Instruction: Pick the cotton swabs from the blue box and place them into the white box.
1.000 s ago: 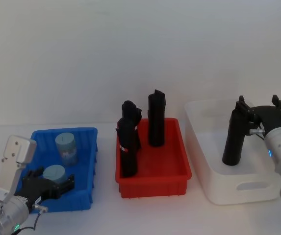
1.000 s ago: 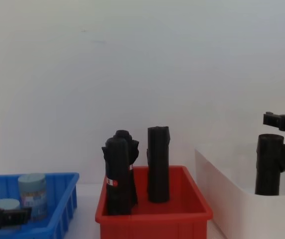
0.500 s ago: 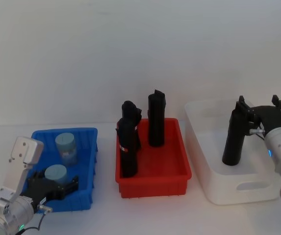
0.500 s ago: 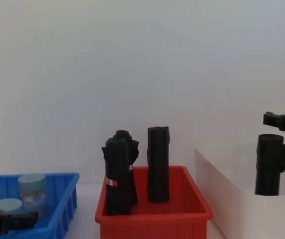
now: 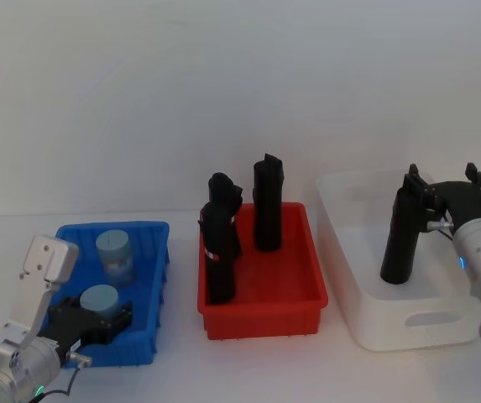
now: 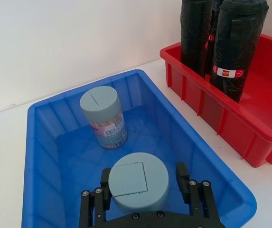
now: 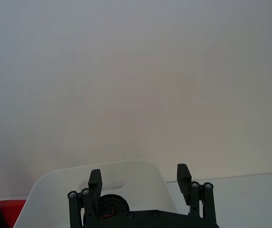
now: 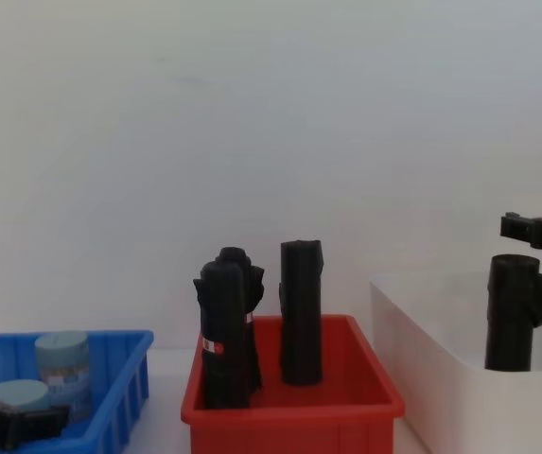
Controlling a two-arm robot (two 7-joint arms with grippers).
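- Cotton swabs: two clear tubs with grey-blue lids, both upright inside the blue box [image 6: 192, 145]. The near tub [image 6: 139, 183] stands toward the front wall and the far tub [image 6: 105, 116] toward the back, apart from each other.
- Left gripper [image 6: 144, 175]: lowered into the blue box, its jaws straddling the near tub just below the lid. One finger looks to be against the wall of the tub. A sliver of blue shows beside the other, so count the jaws as not yet clamped.
- Right gripper [image 7: 139, 172]: above the white box [image 5: 391, 323], jaws spread wide over the top of a black roll [image 5: 399, 239] that stands inside. It grasps nothing.
- Handling, by judgement: the tub is light, rigid and smooth-walled. Being round, it may twist or slip in a loose pinch. The flap in the lid could pop under pressure.
- Where you should hold: across the body at the label band, below the lid, with moderate squeeze.
- Obstacle: the red bin [image 5: 261, 319] lies between the two boxes and holds tall black rolls [image 5: 267, 206]. You will need a high lift to clear them.
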